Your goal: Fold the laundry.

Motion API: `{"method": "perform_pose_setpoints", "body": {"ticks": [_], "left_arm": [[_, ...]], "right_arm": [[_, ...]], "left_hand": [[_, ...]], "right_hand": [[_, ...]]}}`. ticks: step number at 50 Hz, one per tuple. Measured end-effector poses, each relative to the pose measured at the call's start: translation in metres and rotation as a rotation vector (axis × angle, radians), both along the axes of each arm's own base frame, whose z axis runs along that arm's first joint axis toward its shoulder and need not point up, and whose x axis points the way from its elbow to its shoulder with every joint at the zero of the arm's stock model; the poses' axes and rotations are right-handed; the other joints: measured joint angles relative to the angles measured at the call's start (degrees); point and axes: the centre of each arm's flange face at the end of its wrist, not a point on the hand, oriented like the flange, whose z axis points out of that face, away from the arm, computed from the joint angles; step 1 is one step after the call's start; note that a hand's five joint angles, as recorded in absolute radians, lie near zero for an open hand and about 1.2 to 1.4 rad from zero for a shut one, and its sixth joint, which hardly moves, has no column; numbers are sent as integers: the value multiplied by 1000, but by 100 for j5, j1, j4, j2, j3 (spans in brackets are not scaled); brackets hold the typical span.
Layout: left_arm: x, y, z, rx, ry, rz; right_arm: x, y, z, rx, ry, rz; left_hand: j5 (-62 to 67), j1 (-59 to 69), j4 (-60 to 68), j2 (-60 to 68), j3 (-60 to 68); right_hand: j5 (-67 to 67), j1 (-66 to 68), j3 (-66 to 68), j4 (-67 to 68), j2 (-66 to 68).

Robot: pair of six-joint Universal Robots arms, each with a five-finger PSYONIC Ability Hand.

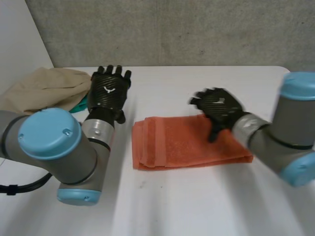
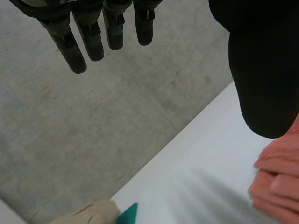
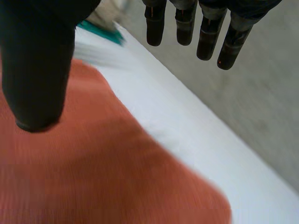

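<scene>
Head view: towel lies folded into a band on the table, between the two hands. Left hand: hangs with fingers straight and empty, off the towel's end and apart from it; beige cloth and teal cloth sit just beside its outer fingers. Right hand: hovers over the towel's far edge near the other end, fingers spread and holding nothing, thumb pointing down at the fabric. Left wrist view: confirms straight fingers with nothing between them and the thumb; shows the towel's stacked layers beside the thumb tip, and the beige and teal cloths well off from the fingertips. Right wrist view: shows straight fingers reaching past the towel's edge over bare table, with the towel under the palm and thumb; cannot tell whether the thumb tip touches. Risks, as a judgement: could drag the top layer askew if the thumb rubs across it; could pinch only the upper layer at the edge and pull the stack apart; could slide the whole band across the table, with nothing pinning the end near the left hand; could snag the beige cloth should the left fingers swing outward.
</scene>
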Motion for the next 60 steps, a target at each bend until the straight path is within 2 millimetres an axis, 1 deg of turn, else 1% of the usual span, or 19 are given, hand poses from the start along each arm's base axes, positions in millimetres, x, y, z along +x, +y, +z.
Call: {"method": "perform_pose_setpoints", "body": {"ticks": [4, 8, 9, 14, 15, 21, 25, 30, 35, 40, 42, 43, 44, 45, 46, 47, 51, 56, 60], "left_arm": [[-10, 6, -4, 3, -2, -30], [-15, 9, -7, 7, -5, -45], [-17, 10, -7, 9, -6, -48], [-17, 11, -9, 13, -9, -50], [-17, 11, -9, 14, -9, -49], [-14, 12, -9, 18, -11, -45], [-11, 14, -5, 14, -9, -41], [-4, 15, 8, -8, 6, -27], [7, 11, 21, -30, 23, 4], [22, 1, 29, -41, 36, 52], [26, -1, 30, -40, 43, 66], [28, -2, 30, -39, 46, 71], [28, -3, 30, -38, 49, 74], [30, -4, 30, -34, 57, 77], [30, -4, 30, -32, 61, 77], [30, -5, 30, -25, 74, 75], [27, -6, 30, -1, 113, 58], [14, -2, 25, 61, 161, -16], [-3, 7, 11, 161, 164, -105]], "right_arm": [[-36, -3, -16, 86, 30, -99], [-56, 0, -33, 114, 104, -129], [-63, 0, -40, 113, 139, -135], [-75, -2, -54, 103, 208, -138], [-79, -5, -62, 105, 233, -137], [-79, -13, -72, 99, 239, -136], [-68, -19, -59, 34, 201, -128], [-25, -11, -17, -120, 131, -40], [31, 23, 6, -218, 91, 128], [99, 86, 1, -258, 73, 369], [113, 101, -7, -251, 76, 420], [117, 106, -11, -245, 78, 436], [119, 108, -13, -241, 79, 441], [123, 112, -17, -224, 81, 445], [124, 113, -19, -213, 80, 442], [124, 112, -20, -185, 72, 419], [115, 98, -14, -105, 14, 308], [73, 43, 11, 14, -160, 46], [45, 15, 16, 109, -238, -70]], "left_hand": [[0, 0, 0, 0, 0], [0, 0, 0, 0, 0], [0, 0, 0, 0, 0], [0, 0, 0, 0, 0], [0, 0, 0, 0, 0], [0, 0, 0, 0, 0], [0, 0, 0, 0, 0], [0, 0, 0, 0, 0], [0, 0, 0, 0, 0], [0, 0, 0, 0, 0], [0, 0, 0, 0, 0], [0, 0, 0, 0, 0], [0, 0, 0, 0, 0], [0, 0, 0, 0, 0], [0, 0, 0, 0, 0], [0, 0, 0, 0, 0], [0, 0, 0, 0, 0], [0, 0, 0, 0, 0], [0, 0, 0, 0, 0]], "right_hand": [[0, 0, 0, 1, 0], [352, 299, 446, 336, 416], [1179, 1118, 1378, 1252, 1397], [2795, 2572, 3084, 2960, 3084], [4546, 3747, 4841, 4732, 4843], [5262, 4181, 5532, 5461, 5437], [5262, 4400, 5532, 5461, 5462], [5267, 4425, 5532, 5462, 5462], [5268, 4426, 5532, 5476, 5464], [5155, 4322, 5359, 5347, 5302], [4450, 3638, 4522, 4564, 4461], [2884, 2109, 2878, 2934, 2782], [2884, 2109, 2878, 2934, 2782], [1060, 590, 1051, 1102, 946], [870, 468, 960, 912, 776], [119, 36, 137, 110, 108], [-3, -1, -3, -3, -1], [-3, -1, -3, -3, -1], [-3, -1, -3, -3, -1]]}}
